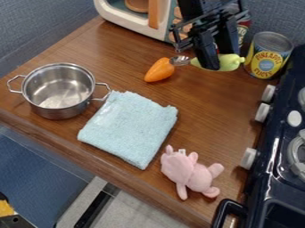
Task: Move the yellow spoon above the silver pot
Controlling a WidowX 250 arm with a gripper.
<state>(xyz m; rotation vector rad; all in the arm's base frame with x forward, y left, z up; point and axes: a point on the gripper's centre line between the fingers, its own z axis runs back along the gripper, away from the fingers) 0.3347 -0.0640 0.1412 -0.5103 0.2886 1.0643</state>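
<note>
The yellow spoon (231,65) lies right at the black gripper (218,61), its metal bowl close by the orange toy vegetable (159,70). Whether it's gripped, I can't tell from here. The silver pot (57,110) sits well apart from the gripper, past the folded blue cloth (131,127), so I'd say the whole carry is left to do.

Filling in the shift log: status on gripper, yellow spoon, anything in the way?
Gripper at yellow spoon, grip unconfirmed. Spoon not yet over silver pot. Orange toy close by spoon's metal end, might get nudged.
</note>
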